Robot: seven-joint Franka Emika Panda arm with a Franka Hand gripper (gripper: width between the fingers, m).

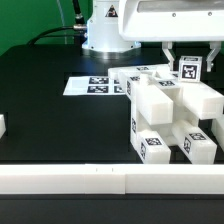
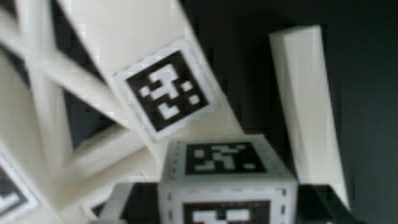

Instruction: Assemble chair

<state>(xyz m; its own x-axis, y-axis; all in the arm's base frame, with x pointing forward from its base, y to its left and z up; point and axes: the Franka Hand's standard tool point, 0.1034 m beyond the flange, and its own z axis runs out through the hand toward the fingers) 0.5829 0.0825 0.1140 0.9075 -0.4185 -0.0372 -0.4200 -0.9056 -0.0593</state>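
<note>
Blocky white plastic chair, part-built, is sitting on the matte black table toward the exterior view's right, just beside the flat white marker board. The arm's white base is standing behind the board. The chair is reading as a stack of chunky square-section blocks and bars, all glossy white. Black-and-white square tags are facing the camera on the top and side faces of two low blocks, with one more up top. A long white rail is running along the near table edge, apart from the chair.

White two-finger gripper is hanging over the chair's upper far corner, jaws standing either side of a small tagged white block. The gap is looking about that block's width. The pads are most likely gripping it, not only straddling it.

Wrist view is showing what looks like the same block close up: square section, one tag on its upper face and another on the face below. Behind it a wide white slat is leaning at an angle and carrying a large tag. Thinner white bars are crossing beside the slat, and a plain white bar is lying flat on the black table. Fingers aren't resolving clearly in this view.
</note>
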